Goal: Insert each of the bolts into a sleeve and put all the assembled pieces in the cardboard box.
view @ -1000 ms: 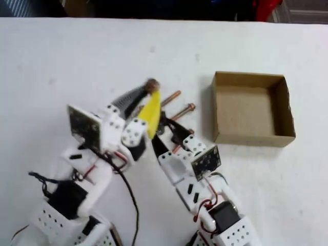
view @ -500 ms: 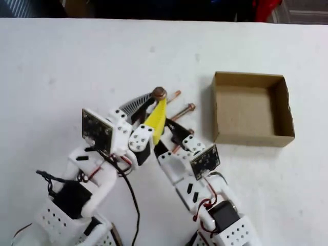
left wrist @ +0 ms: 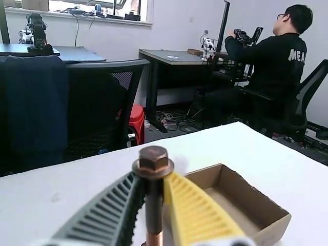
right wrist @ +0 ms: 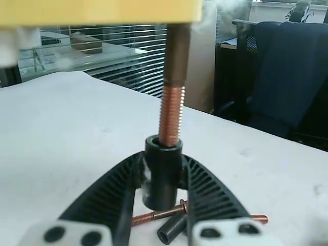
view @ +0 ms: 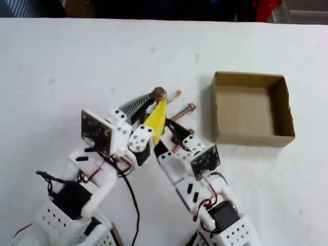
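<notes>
My left gripper, with one grey and one yellow finger, is shut on a copper bolt held upright, head up. In the left wrist view the bolt stands between the fingers of that gripper. Directly below it, my right gripper is shut on a black sleeve, also upright. The bolt's threaded end dips into the sleeve's top opening. The open cardboard box sits to the right of both arms, with nothing in it.
Loose bolts lie on the white table between the grippers and the box. Under the right gripper lie another loose bolt and a spare black sleeve. The box also appears beyond the yellow finger.
The left gripper carried the bolt right and toward the right gripper, bringing it over the sleeve. For the last half second both arms have held still.
</notes>
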{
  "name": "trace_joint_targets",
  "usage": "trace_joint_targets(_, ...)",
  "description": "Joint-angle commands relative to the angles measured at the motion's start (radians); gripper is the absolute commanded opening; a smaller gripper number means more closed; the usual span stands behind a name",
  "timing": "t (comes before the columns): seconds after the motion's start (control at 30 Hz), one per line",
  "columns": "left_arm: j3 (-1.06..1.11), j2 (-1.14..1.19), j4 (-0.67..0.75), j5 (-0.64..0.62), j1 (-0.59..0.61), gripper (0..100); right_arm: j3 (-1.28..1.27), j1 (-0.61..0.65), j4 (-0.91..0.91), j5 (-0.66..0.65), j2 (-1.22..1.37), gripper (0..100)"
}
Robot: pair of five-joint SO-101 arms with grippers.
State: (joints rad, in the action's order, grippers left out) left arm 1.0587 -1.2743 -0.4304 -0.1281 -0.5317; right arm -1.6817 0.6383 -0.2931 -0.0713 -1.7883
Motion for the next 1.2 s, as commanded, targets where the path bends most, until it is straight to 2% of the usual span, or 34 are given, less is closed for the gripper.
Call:
trace_joint_targets(0.0, -0.008, -0.016, 0.052, 0.008, -0.005, 2, -0.009, 0.001, 0.025, 0.006, -0.012, 1.7)
trace_joint_targets(0.27, -0.011, -0.016, 0.051, 0.006, -0.002, 2, -0.009, -0.001, 0.025, 0.006, -0.012, 1.7)
trace_joint_targets(0.5, -0.005, -0.016, 0.043, 0.002, 0.061, 2, -0.009, -0.001, 0.025, 0.006, -0.012, 1.7)
trace_joint_targets(1.17, -0.005, -0.016, 0.012, 0.0, 0.004, 2, -0.009, -0.001, 0.025, 0.006, -0.012, 1.7)
